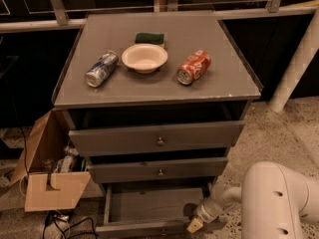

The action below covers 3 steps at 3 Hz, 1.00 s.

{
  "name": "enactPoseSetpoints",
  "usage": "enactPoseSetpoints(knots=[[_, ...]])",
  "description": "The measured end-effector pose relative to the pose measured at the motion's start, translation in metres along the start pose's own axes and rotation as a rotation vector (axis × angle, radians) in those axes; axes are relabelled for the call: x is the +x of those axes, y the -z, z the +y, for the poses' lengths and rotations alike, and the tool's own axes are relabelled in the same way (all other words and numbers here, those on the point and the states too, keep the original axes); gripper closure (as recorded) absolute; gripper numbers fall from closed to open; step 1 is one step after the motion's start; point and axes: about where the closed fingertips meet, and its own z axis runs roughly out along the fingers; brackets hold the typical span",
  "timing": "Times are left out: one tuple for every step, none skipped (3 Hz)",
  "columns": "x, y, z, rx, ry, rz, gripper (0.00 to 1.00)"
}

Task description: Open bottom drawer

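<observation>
Grey surface (pixel 224 81): silver can (pixel 101 68), white bowl (pixel 144 58), green sponge (pixel 149 38) behind it, red can (pixel 194 67); both cans lie on their sides. Speckled floor (pixel 284 133), cardboard box (pixel 47 183) at left. We note the bottom drawer (pixel 149 205), lowest of three, standing pulled out. Tool (pixel 197 224) sits at its right front corner; we cannot tell how wide it stands.
</observation>
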Motion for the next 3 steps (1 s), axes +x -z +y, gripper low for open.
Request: enactPoseSetpoints(knots=[[0.0001,0.0004,0.0,0.0,0.0,0.0,0.97],[0.0015,0.0043,0.0005,-0.001,0.0,0.0,1.0],[0.0076,0.0026,0.008,-0.018,-0.009,-0.003,1.0]])
